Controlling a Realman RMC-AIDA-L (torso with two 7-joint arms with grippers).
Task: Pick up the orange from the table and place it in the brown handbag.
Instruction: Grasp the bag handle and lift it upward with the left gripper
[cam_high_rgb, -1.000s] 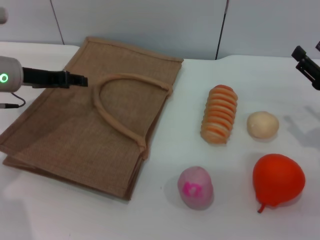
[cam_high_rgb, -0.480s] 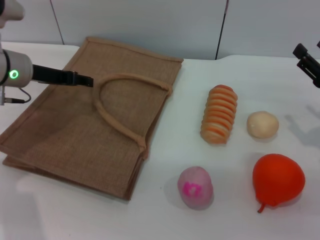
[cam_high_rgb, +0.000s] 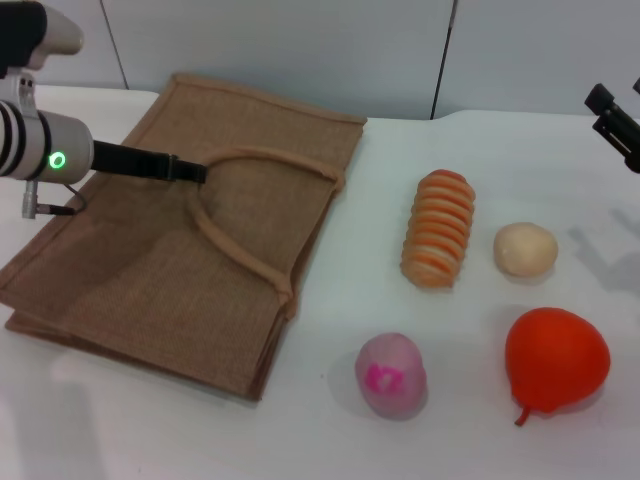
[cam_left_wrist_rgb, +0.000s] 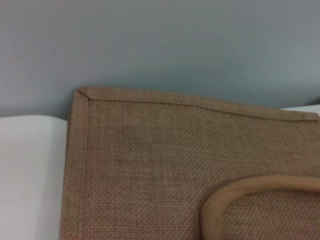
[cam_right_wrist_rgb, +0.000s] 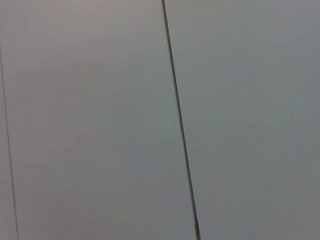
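The orange (cam_high_rgb: 556, 360), glossy red-orange with a thin stem tip, lies on the white table at the front right. The brown handbag (cam_high_rgb: 150, 260) lies flat at the left, its loop handle (cam_high_rgb: 262, 154) resting on top. My left gripper (cam_high_rgb: 190, 170) hovers over the bag's upper part, its tip right at the left end of the handle loop. The left wrist view shows the bag's far corner (cam_left_wrist_rgb: 150, 160) and part of the handle (cam_left_wrist_rgb: 250, 192). My right gripper (cam_high_rgb: 612, 122) is raised at the far right edge, well behind the orange. The right wrist view shows only wall.
A ribbed orange-and-cream striped oblong (cam_high_rgb: 440, 228) lies mid-table. A small pale beige ball (cam_high_rgb: 525, 249) sits to its right, behind the orange. A pink ball (cam_high_rgb: 391, 374) sits at the front, between bag and orange. A grey wall (cam_high_rgb: 300, 50) stands behind the table.
My left gripper has moved rightward over the bag, reaching the handle loop's left end. The right gripper, the fruits and the bag have not moved.
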